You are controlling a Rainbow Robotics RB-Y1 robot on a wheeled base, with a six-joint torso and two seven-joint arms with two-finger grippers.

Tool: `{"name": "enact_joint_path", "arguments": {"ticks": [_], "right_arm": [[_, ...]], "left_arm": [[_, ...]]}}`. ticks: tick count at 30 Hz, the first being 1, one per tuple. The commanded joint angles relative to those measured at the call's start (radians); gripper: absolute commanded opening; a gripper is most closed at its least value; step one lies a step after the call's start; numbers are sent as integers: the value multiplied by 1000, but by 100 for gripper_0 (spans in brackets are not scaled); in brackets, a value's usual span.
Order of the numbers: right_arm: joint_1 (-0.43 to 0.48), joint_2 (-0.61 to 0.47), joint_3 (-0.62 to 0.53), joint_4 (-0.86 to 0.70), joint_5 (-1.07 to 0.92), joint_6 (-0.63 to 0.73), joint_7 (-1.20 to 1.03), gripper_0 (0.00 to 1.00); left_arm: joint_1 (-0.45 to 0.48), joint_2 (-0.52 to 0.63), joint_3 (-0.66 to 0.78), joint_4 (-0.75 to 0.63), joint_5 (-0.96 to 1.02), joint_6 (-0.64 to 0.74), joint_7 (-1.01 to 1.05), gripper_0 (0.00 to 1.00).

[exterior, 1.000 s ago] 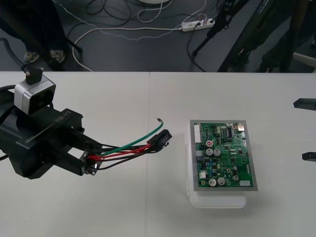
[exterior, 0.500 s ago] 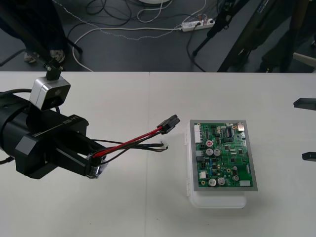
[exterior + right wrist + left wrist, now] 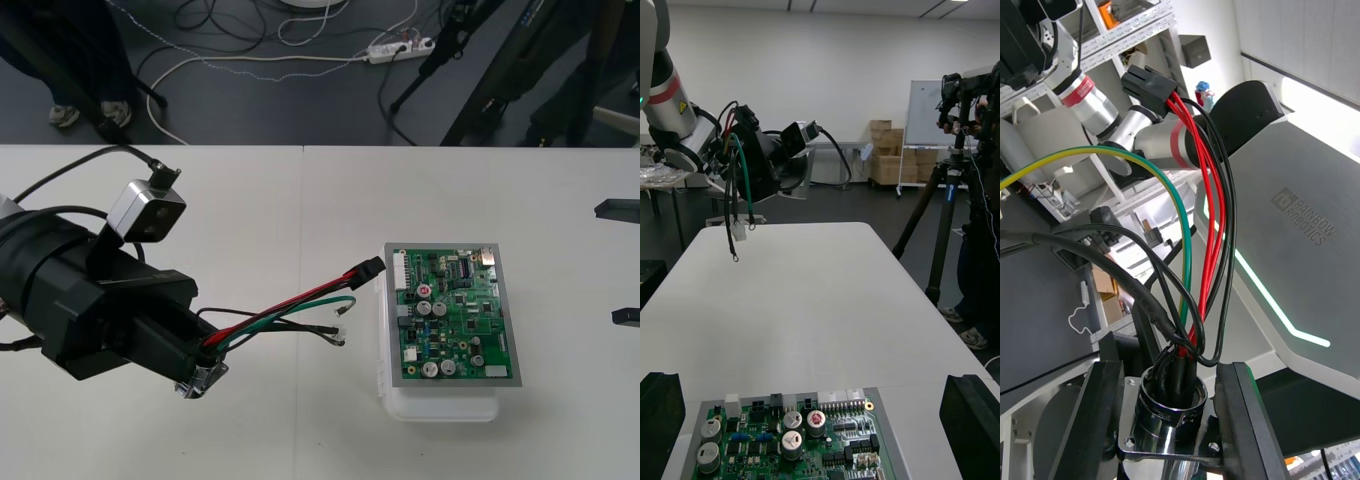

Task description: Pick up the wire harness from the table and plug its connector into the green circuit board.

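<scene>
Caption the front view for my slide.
Left pincer shut on the wire harness at its socket, black plug held close to the green circuit board.

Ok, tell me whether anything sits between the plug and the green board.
Nothing visible does. The left tool grips the harness by its metal socket, and the black plug hangs in the air just short of the board, with bare table below the gap.

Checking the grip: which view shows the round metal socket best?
Left wrist view: the round metal socket sits close up between the left gripper's black fingers. The front view catches a sliver of its flange under that gripper; in the right wrist view it is too small to tell.
</scene>
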Motion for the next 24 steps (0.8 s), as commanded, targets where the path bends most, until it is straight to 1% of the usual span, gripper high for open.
{"name": "enact_joint_path", "arguments": {"ticks": [1, 10, 24], "right_arm": [[0, -37, -31, -19, 2, -7, -21, 100], [-3, -3, -29, -24, 1, -7, -41, 100], [-29, 10, -25, -24, 2, -7, -74, 100]], "left_arm": [[11, -15, -11, -34, 28, -38, 9, 0], [28, -15, -11, -34, 56, -38, 6, 0], [42, -13, -10, -39, 68, -38, 1, 0]]}}
